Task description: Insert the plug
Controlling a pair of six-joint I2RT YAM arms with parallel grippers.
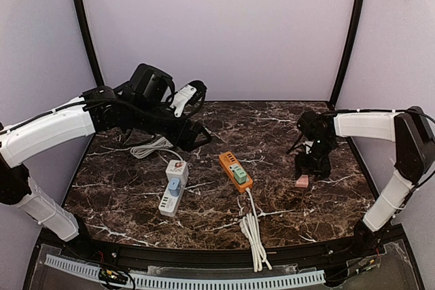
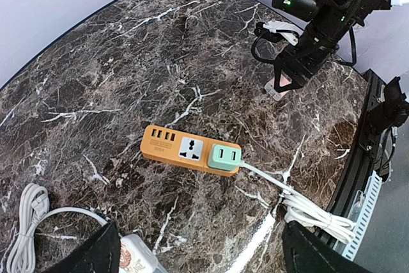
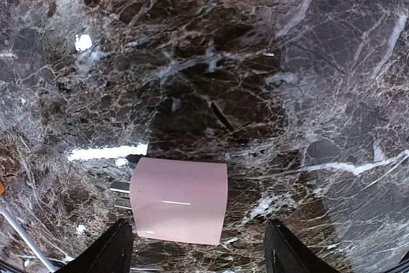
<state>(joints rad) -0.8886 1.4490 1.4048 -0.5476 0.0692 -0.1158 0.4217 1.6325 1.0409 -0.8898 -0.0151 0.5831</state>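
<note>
Dark veined marble tabletop [image 1: 272, 215]: bare stretch between orange power strip [image 1: 235, 171] mid-table and small pink block plug [image 1: 302, 181], right of centre, short of right edge. Plug lies flat, two prongs level, pointing left in right wrist view. Right gripper [image 3: 201, 249] spread wide, straddling plug, not clamped. Left gripper [image 2: 198, 257] wide, empty, back-left.

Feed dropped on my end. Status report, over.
Right gripper open over pink plug, plug flat on table, ungrasped. Left gripper open, empty. Orange power strip socket free, nothing between.
</note>
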